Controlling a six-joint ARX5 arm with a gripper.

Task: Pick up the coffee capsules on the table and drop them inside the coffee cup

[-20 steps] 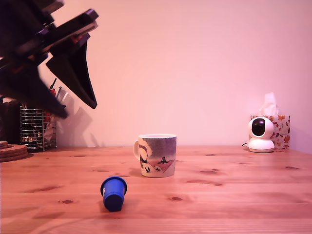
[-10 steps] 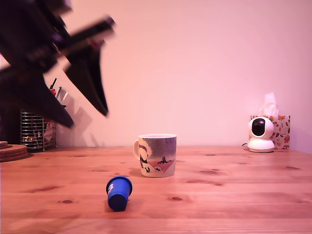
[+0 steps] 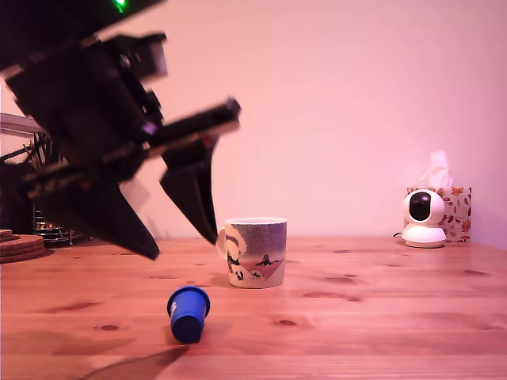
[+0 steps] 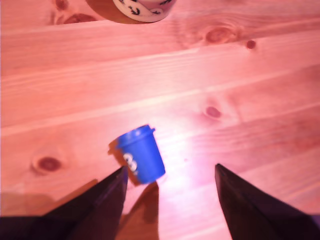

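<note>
A bright blue coffee capsule (image 3: 188, 313) lies on its side on the pine table (image 3: 380, 317), in front of the coffee cup (image 3: 255, 252) and a little toward the exterior view's left. The wrist view shows the same capsule (image 4: 141, 154) with a white mark on its wall, and the cup's base (image 4: 143, 9) beyond it. My gripper (image 3: 184, 247) hangs open above the table, over and just left of the capsule in the exterior view, with nothing between its dark fingers (image 4: 107, 200). No blackish capsule is in view.
A wire-mesh pen holder (image 3: 49, 222) and round wooden coasters (image 3: 20, 244) stand at the back on the exterior view's left. A white camera (image 3: 424, 219) and a tissue box (image 3: 455, 210) stand at the back right.
The arm has swung down and toward the exterior view's right, from high over the pen holder to just above the blue capsule. The capsule has rolled slightly.
</note>
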